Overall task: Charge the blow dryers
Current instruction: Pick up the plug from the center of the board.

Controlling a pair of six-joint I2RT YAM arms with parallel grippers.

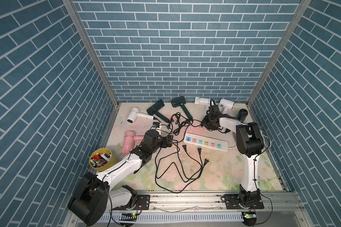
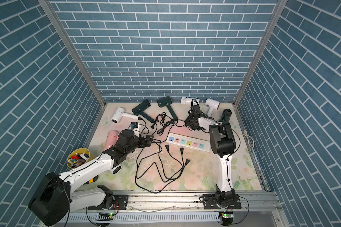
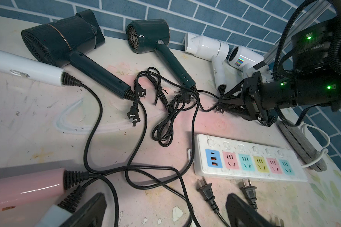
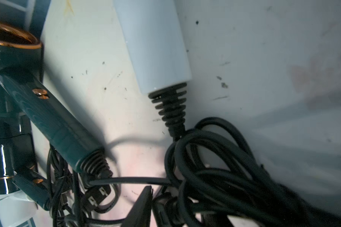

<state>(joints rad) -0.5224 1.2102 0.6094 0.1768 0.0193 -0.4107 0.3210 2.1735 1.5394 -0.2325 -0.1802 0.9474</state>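
Several blow dryers lie along the back wall: white (image 1: 133, 115), two dark green (image 1: 156, 108) (image 1: 178, 102), two white (image 1: 202, 101) (image 1: 226, 104) and a dark one (image 1: 242, 114). A pink one (image 1: 128, 142) lies beside my left arm. The power strip (image 1: 206, 144) has all sockets empty, with three loose plugs (image 1: 199, 150) in front of it. My left gripper (image 3: 165, 208) is open above loose cords. My right gripper (image 3: 220, 103) is low at the foot of a white dryer's handle (image 4: 156, 45), jaws apart, a coiled cord (image 4: 215, 167) between them.
A yellow cup of pens (image 1: 100, 160) stands at the front left by my left arm. Black cords (image 1: 177, 176) loop across the middle of the flowered mat. The strip's white cable (image 1: 264, 137) runs off to the right wall. A grey flat disc (image 3: 299, 145) lies to the right of the strip.
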